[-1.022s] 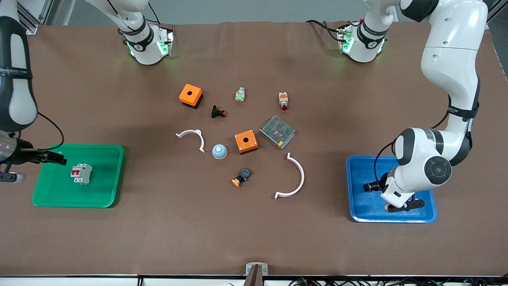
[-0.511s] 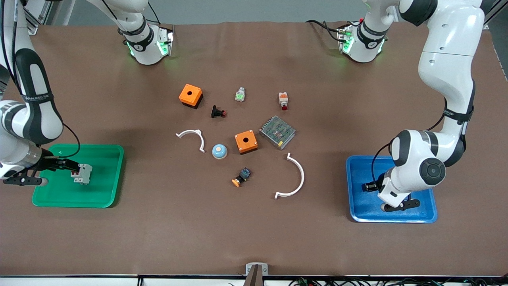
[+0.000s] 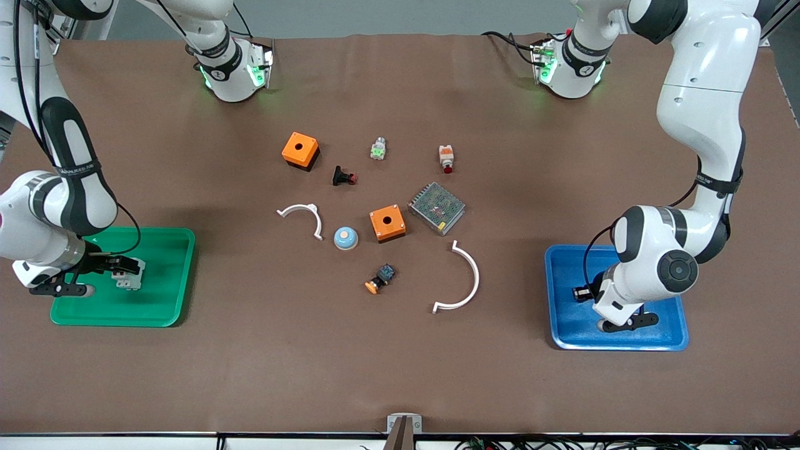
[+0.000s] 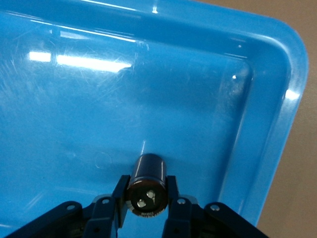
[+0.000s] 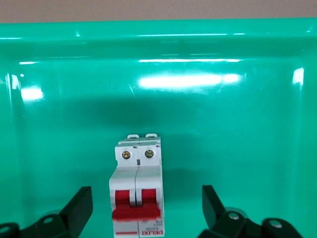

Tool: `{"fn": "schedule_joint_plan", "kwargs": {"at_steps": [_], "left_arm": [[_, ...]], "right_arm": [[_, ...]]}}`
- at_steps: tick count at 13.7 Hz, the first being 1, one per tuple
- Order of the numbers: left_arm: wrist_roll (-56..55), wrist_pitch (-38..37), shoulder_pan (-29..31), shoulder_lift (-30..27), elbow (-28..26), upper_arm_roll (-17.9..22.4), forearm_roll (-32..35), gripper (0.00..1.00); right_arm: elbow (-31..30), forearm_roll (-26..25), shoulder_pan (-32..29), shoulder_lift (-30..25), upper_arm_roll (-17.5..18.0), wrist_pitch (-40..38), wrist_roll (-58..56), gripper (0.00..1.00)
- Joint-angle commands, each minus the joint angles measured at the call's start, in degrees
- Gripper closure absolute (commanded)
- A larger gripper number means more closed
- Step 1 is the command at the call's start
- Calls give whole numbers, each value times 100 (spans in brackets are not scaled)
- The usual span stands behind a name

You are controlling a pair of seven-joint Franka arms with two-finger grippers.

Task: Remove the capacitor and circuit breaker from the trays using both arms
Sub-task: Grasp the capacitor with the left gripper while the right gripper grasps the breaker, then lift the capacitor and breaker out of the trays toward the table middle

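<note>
I'm seeing the left gripper clamping the capacitor, a dark cylinder, over the blue tray. The right gripper is sitting spread wide; between its jaws the white, red-levered breaker is lying in the green tray.

Two trays: green, blue; two orange boxes; two white arcs.

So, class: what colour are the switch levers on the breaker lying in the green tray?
Red, on the white-grey breaker; the right wrist view shows it best.
</note>
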Motion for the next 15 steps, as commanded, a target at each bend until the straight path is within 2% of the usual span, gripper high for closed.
{"fn": "schedule_joint_plan", "kwargs": {"at_steps": [1, 2, 3, 5, 6, 9, 12, 15], "left_arm": [[-66, 13, 15, -176, -48, 0, 126, 99], [-66, -48, 6, -299, -48, 0, 126, 99], [-101, -258, -46, -448, -22, -9, 117, 99], [-416, -488, -317, -747, -13, -35, 117, 100], [-513, -541, -510, -844, -13, -35, 117, 100], [-996, -524, -1082, -889, 13, -18, 126, 100], [-1627, -488, -1679, -731, 145, -9, 370, 100], [-2682, -471, -2233, -573, 285, -35, 592, 100]], "right_arm": [[87, 11, -74, 117, 80, 35, -93, 13], [96, 11, -65, 152, 80, 52, -93, 21], [96, 11, -65, 178, 80, 53, -93, 36], [96, 11, -56, 179, 80, 35, -76, 84], [122, 11, -56, 179, 80, -9, -67, 97], [410, 11, -21, 73, 89, -428, -58, 100], [1280, 11, 250, -163, 106, -1973, 99, 100], [1222, 20, 812, -672, 106, -2574, 853, 99]]}}
